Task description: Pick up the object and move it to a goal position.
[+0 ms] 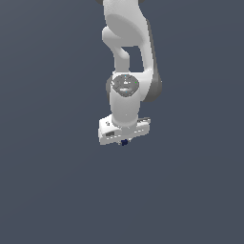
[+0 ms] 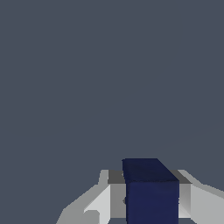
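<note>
We find the white Panda arm (image 1: 127, 57) descending from the top centre of the exterior frame, its pincer (image 1: 124, 141) at mid-frame. A small navy-blue cube (image 1: 125, 142) shows just beneath the pincer body. In the wrist view the cube (image 2: 151, 192) sits between the two pale fingers (image 2: 101, 203), which appear to press its sides, so we judge the pincer closed upon it. Behind lies only uniform grey.
</note>
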Robot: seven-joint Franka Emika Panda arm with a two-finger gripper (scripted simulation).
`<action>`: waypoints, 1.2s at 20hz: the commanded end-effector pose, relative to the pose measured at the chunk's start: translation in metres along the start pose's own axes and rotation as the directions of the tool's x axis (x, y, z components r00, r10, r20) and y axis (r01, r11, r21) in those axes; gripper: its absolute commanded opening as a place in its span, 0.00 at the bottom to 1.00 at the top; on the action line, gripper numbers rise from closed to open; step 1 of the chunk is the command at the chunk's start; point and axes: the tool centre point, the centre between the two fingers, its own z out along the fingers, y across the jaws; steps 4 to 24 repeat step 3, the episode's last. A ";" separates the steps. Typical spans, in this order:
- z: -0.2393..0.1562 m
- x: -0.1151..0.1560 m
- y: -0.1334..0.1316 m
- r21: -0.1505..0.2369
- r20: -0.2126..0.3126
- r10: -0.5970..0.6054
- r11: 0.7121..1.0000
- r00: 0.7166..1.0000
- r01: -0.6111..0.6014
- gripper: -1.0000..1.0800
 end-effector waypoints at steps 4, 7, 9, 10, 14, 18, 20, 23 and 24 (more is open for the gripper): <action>0.002 0.000 -0.001 0.000 0.001 0.000 1.000 1.000 0.000 0.00; 0.002 0.000 -0.001 0.000 0.001 0.000 1.000 1.000 0.000 0.00; 0.002 0.000 -0.001 0.000 0.001 0.000 1.000 1.000 0.000 0.00; 0.002 0.000 -0.001 0.000 0.001 0.000 1.000 1.000 0.000 0.00; 0.002 0.000 -0.001 0.000 0.001 0.000 1.000 1.000 0.000 0.00; 0.002 0.000 -0.001 0.000 0.001 0.000 1.000 1.000 0.000 0.00; 0.002 0.000 -0.001 0.000 0.001 0.000 1.000 1.000 0.000 0.00; 0.002 0.000 -0.001 0.000 0.001 0.000 1.000 1.000 0.000 0.00; 0.002 0.000 -0.001 0.000 0.001 0.000 1.000 1.000 0.000 0.00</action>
